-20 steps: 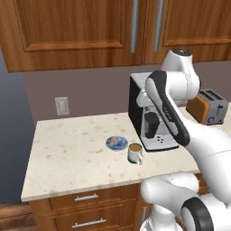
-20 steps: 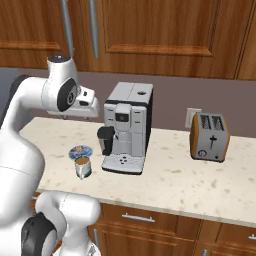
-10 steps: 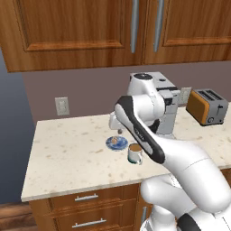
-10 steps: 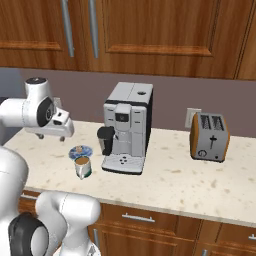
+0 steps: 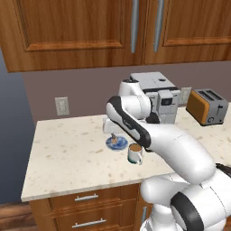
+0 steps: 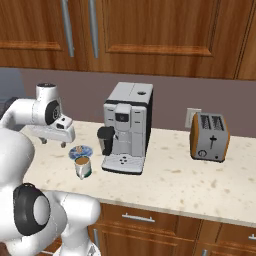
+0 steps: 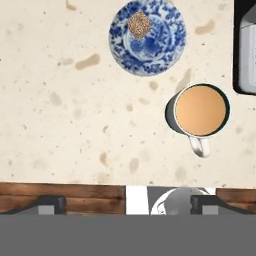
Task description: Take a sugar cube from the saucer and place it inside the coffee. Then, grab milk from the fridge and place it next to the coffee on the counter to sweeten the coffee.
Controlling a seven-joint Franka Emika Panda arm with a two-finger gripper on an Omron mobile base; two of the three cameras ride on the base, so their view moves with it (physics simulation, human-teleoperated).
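Jaws spread wide over the surface (image 7: 60,100), empty. The sugar cube (image 7: 139,24) on the saucer (image 7: 170,40), top of frame, looks tiny; off-centre closing could flick it away.

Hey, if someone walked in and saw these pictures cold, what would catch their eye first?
Probably the big white arm bending low over the counter, its open gripper hanging above bare stone beside the saucer. Next, that blue patterned saucer, with the sugar cube on it, and the coffee right next to it. Behind them stands the black-and-silver coffee machine, with an orange toaster further along.
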